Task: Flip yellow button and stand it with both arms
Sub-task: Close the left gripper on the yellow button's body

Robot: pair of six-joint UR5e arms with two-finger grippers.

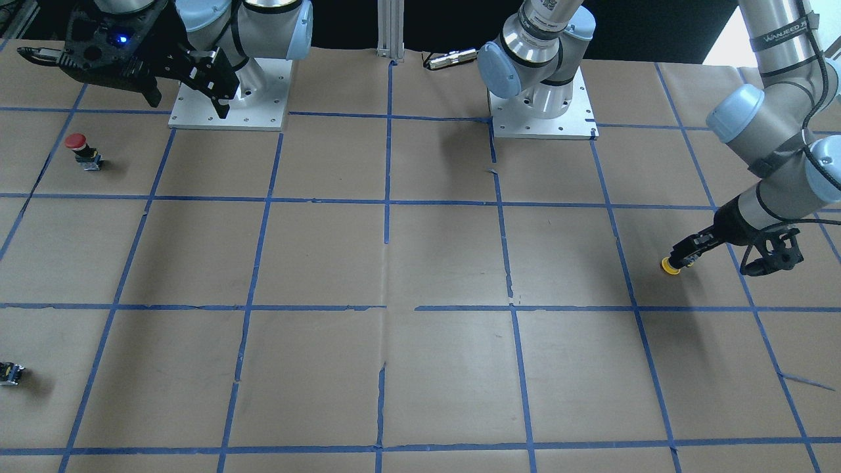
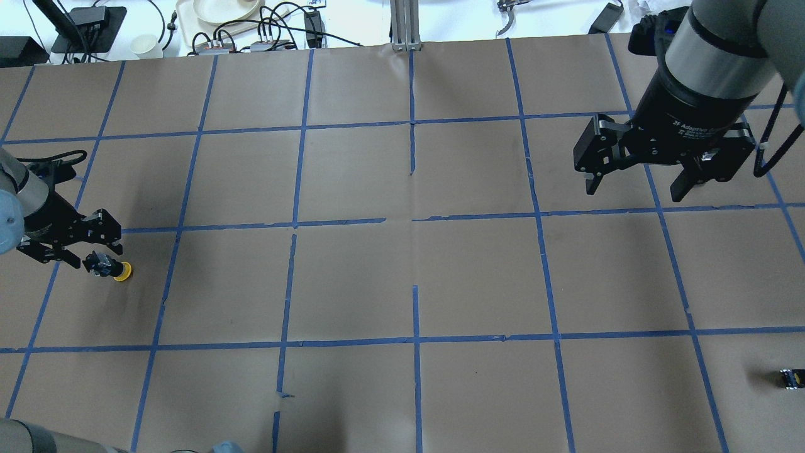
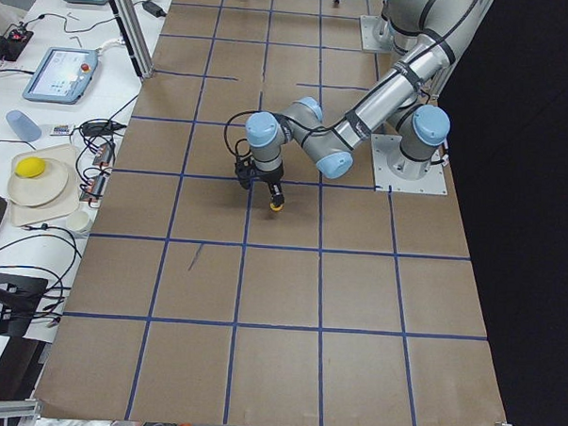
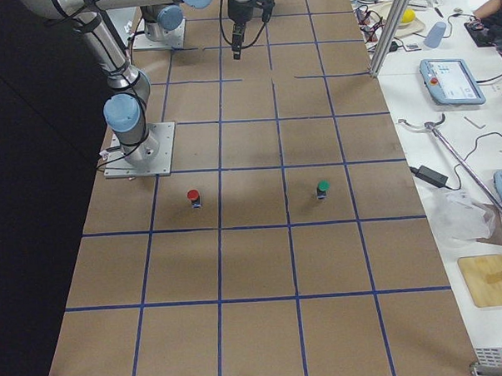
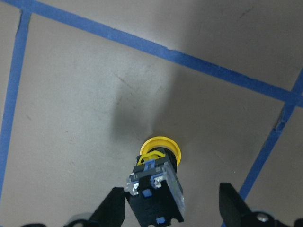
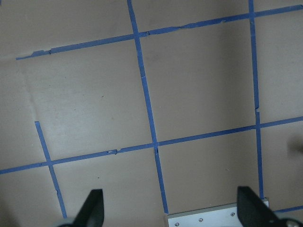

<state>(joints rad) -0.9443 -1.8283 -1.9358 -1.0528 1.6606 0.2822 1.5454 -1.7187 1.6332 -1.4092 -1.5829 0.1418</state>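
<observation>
The yellow button [image 2: 117,270] stands upside down on the table at the robot's far left, with its yellow cap [image 5: 161,146] on the paper and its black body [image 5: 156,197] raised toward the wrist camera. My left gripper [image 5: 173,208] is low over it and open. The body sits between the fingers, close beside one finger [image 5: 112,208] and well apart from the other [image 5: 233,204]. The button also shows in the front-facing view [image 1: 671,266] and the exterior left view [image 3: 278,206]. My right gripper [image 2: 635,182] hangs high over the table, open and empty, fingers [image 6: 93,208] wide apart.
A red-capped button [image 1: 79,148] stands near the right arm's base plate [image 1: 230,121]. A green-capped button [image 4: 322,187] stands beside the red one [image 4: 193,195]. Blue tape lines grid the brown paper.
</observation>
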